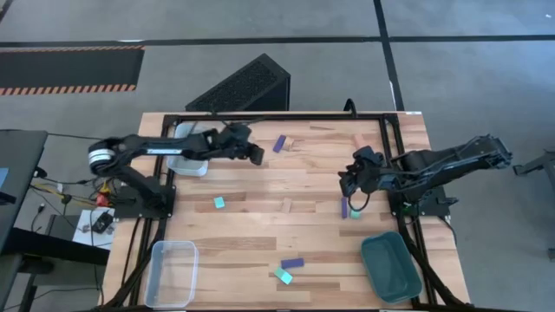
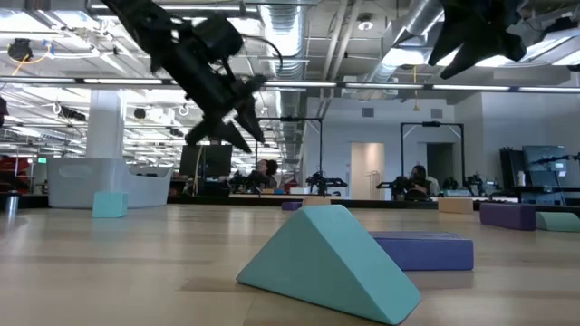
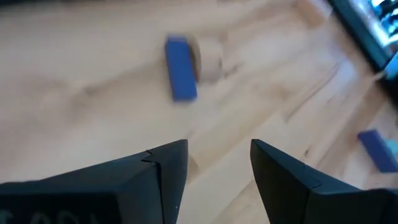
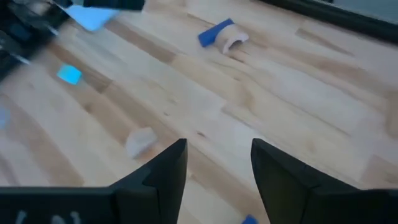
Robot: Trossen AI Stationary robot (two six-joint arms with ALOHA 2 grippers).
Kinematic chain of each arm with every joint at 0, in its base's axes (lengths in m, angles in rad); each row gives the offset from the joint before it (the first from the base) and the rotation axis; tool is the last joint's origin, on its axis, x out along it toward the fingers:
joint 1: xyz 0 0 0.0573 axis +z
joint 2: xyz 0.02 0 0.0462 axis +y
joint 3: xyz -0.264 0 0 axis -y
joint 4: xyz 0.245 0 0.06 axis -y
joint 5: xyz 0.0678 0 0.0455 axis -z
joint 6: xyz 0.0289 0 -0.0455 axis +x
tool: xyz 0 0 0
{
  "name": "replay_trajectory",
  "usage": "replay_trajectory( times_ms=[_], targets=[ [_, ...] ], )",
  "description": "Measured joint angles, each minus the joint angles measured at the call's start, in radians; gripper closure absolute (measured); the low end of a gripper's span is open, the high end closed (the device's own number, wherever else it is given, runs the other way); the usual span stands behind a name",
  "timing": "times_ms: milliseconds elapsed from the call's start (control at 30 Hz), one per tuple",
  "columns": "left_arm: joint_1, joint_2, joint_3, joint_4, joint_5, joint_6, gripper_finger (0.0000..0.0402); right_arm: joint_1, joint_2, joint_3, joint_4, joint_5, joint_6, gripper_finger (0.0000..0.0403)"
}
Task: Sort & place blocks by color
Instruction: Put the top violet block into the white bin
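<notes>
Closest to the low camera, a teal wedge (image 2: 328,263) sits against a purple bar (image 2: 424,250). My left gripper (image 3: 217,165) hangs empty, fingers parted, near the far purple bar (image 1: 279,144) and tan piece (image 3: 208,57). My right gripper (image 4: 217,165), also parted and empty, hovers above the purple bar (image 1: 344,207) beside the tray (image 1: 389,266).
</notes>
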Motion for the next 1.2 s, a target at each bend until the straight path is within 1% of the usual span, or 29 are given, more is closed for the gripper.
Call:
replay_trajectory(
  times_ms=[100,133,233,333,400,500,567,667,767,867,933,1000,1133,1200],
  targets=[
    [-0.007,0.089,0.055,-0.011,0.074,-0.015,0.0242,-0.037,0.022,-0.001,-0.027,-0.001,-0.022,0.0186],
    [-0.009,0.110,0.074,-0.023,0.085,-0.002,0.0242,-0.053,0.031,-0.001,-0.026,-0.008,-0.022,0.0183],
    [-0.013,0.179,0.145,-0.033,0.077,0.057,0.0242,-0.099,0.055,-0.001,-0.020,-0.031,-0.023,0.0177],
    [0.007,0.248,0.232,-0.084,0.038,0.126,0.0242,-0.144,0.078,-0.002,0.006,-0.041,-0.023,0.0174],
    [0.030,0.295,0.291,-0.130,0.032,0.182,0.0242,-0.174,0.090,-0.001,0.047,-0.058,-0.023,0.0174],
    [0.063,0.376,0.378,-0.189,0.049,0.248,0.0242,-0.212,0.102,-0.001,0.102,-0.120,-0.023,0.0174],
    [0.085,0.420,0.429,-0.231,0.087,0.283,0.0242,-0.223,0.109,0.000,0.126,-0.149,-0.016,0.0174],
    [0.102,0.492,0.509,-0.285,0.103,0.319,0.0242,-0.233,0.109,0.000,0.119,-0.155,-0.001,0.0174],
    [0.112,0.555,0.592,-0.371,0.077,0.361,0.0242,-0.251,0.108,0.000,0.117,-0.157,0.008,0.0174],
    [0.118,0.609,0.668,-0.459,0.064,0.391,0.0242,-0.259,0.103,0.000,0.118,-0.167,0.028,0.0174],
    [0.119,0.637,0.711,-0.487,0.065,0.402,0.0242,-0.262,0.105,0.000,0.115,-0.175,0.028,0.0174],
    [0.119,0.657,0.753,-0.532,0.040,0.428,0.0243,-0.262,0.104,0.000,0.118,-0.183,0.028,0.0174],
    [0.118,0.673,0.789,-0.575,0.030,0.438,0.0249,-0.263,0.105,0.000,0.116,-0.190,0.028,0.0174],
    [0.123,0.673,0.789,-0.576,0.050,0.438,0.0254,-0.263,0.105,0.000,0.118,-0.192,0.030,0.0174]
  ],
)
